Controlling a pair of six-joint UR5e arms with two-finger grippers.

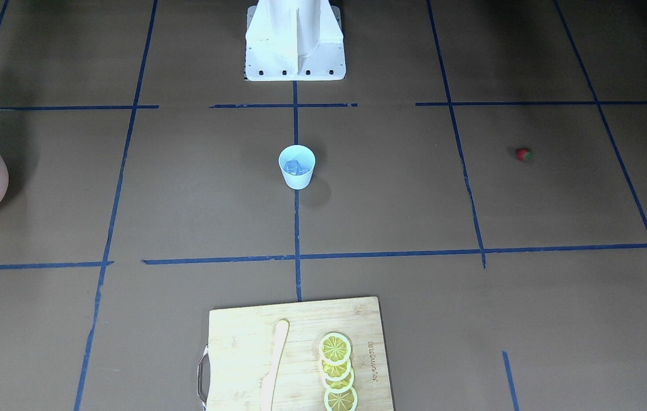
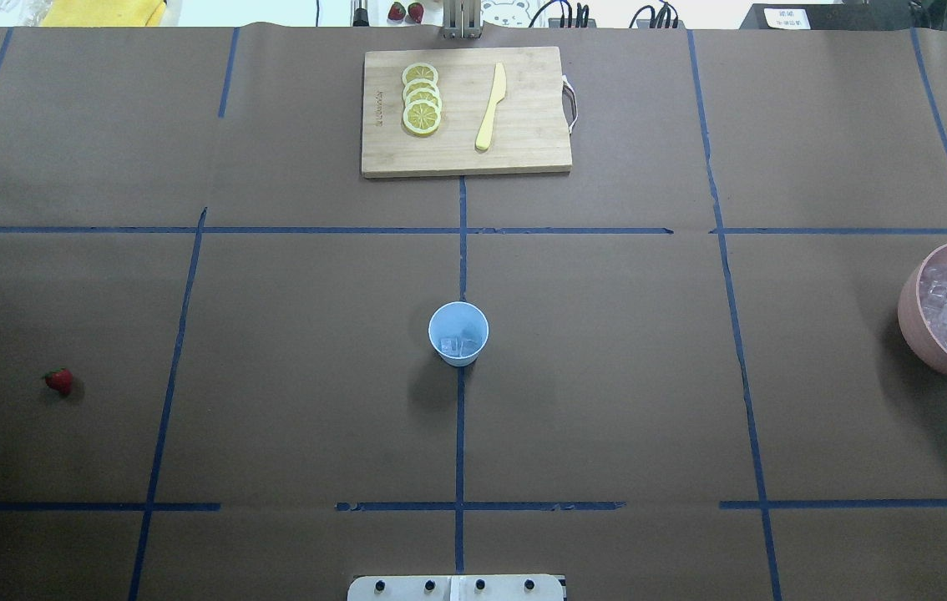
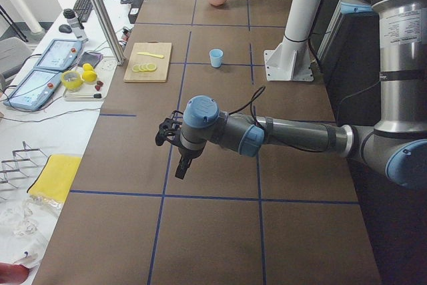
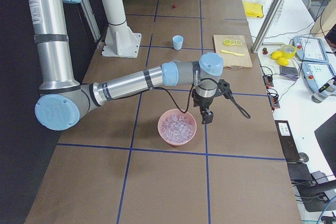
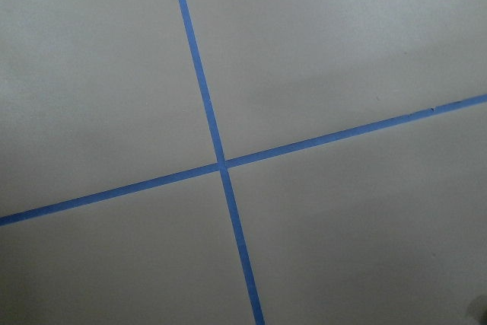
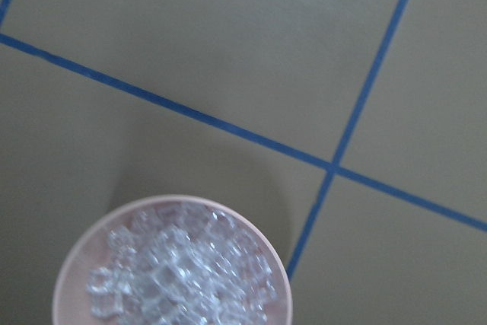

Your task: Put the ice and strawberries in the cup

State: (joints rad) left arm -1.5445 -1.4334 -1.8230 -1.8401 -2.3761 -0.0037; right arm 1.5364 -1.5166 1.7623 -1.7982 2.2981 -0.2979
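Just beside the pink bowl (image 4: 176,142), your right gripper (image 4: 207,116) hangs pointing down. From the side view you cannot tell whether its fingers are spread or pressed together. The same goes for your left gripper (image 3: 181,167), which hangs above bare table (image 3: 220,231) near a blue tape line (image 3: 160,218). Take the cup (image 2: 458,334) in the overhead view as the dial's centre. A little ice (image 2: 458,345) lies inside it. The bowl heaped with more sits at 3 o'clock. The strawberry (image 2: 58,381) lies alone near 9 o'clock, well apart. The cutting board (image 2: 524,142), bearing lemon slices (image 2: 421,98) and a knife (image 2: 491,107), lies at 12.
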